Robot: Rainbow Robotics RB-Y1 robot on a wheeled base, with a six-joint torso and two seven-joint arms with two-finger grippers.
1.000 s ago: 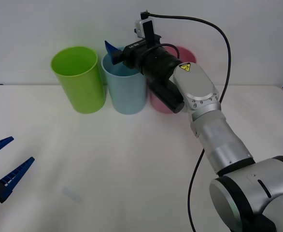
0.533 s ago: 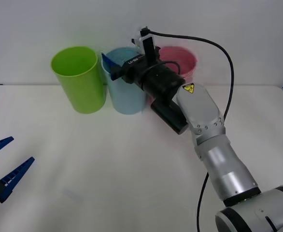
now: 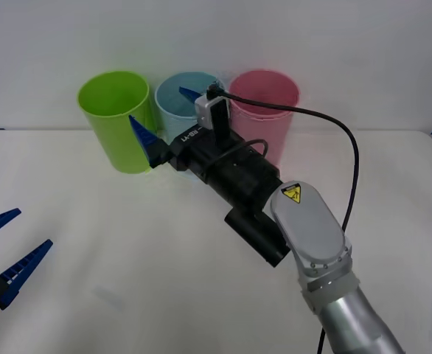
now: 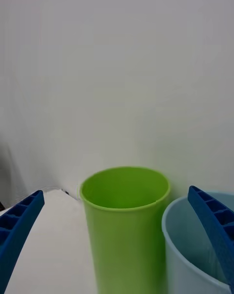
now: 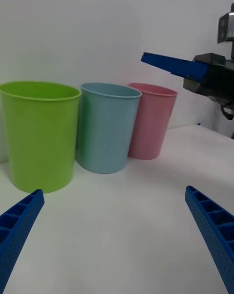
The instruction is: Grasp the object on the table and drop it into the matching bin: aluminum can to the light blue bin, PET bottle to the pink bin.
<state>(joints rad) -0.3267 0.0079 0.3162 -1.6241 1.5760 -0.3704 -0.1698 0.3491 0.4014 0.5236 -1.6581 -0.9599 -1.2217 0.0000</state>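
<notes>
Right gripper (image 3: 164,122), jaws spread and empty, before smooth light blue bin (image 3: 173,96).

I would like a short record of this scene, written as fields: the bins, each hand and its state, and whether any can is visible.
bins: green bin, light blue bin, pink bin, in a row at the far side of the table
right hand: open, nothing held, in front of the green and light blue bins
left hand: open, nothing held, well above the near left of the table
can: none visible on the table
</notes>
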